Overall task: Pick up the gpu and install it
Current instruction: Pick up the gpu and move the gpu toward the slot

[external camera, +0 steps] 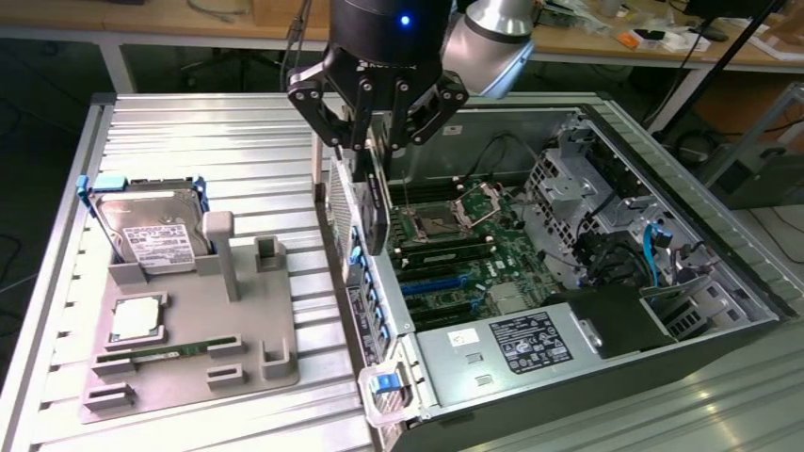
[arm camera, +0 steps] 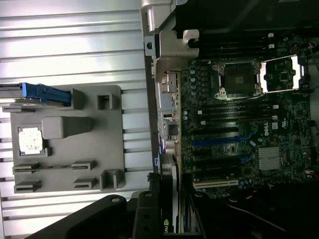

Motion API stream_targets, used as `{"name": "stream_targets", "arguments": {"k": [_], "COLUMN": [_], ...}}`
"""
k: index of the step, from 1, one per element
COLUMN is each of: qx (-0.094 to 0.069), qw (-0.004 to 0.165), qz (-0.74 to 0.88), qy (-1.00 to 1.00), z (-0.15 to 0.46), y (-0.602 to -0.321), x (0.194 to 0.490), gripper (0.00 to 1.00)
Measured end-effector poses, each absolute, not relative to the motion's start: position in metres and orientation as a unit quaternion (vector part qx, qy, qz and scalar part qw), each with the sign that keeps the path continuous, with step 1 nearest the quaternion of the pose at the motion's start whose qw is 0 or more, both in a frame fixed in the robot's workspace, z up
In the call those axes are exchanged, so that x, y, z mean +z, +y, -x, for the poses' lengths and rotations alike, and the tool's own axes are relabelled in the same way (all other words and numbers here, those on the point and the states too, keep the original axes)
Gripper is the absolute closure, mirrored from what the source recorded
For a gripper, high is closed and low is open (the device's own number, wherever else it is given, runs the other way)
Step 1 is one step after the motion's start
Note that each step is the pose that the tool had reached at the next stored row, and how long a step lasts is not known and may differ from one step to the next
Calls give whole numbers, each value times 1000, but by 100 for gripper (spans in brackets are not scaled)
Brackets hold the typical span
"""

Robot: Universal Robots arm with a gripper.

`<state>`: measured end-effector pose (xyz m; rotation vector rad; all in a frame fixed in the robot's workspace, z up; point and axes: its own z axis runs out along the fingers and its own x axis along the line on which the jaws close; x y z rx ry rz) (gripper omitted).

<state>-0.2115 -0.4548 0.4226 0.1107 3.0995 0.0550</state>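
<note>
The gripper (external camera: 377, 141) clamps the gpu (external camera: 373, 212), which hangs edge-on, running twelve to six. Blue slots (external camera: 434, 281) lie at its four o'clock.

The arm (external camera: 492, 42) enters from the top of the exterior view, its silver wrist joint just behind the black gripper (external camera: 377, 143). The gripper points straight down, blue light lit on its body. Its two linked fingers (external camera: 337, 121) clamp the gpu (external camera: 373, 202), which hangs edge-on between them.
</note>
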Motion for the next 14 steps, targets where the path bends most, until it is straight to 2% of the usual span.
{"name": "stream_targets", "arguments": {"k": [14], "qx": [18], "qw": [20], "qz": [-36], "qy": [999], "z": [190], "y": [-455], "x": [423], "gripper": [73]}}
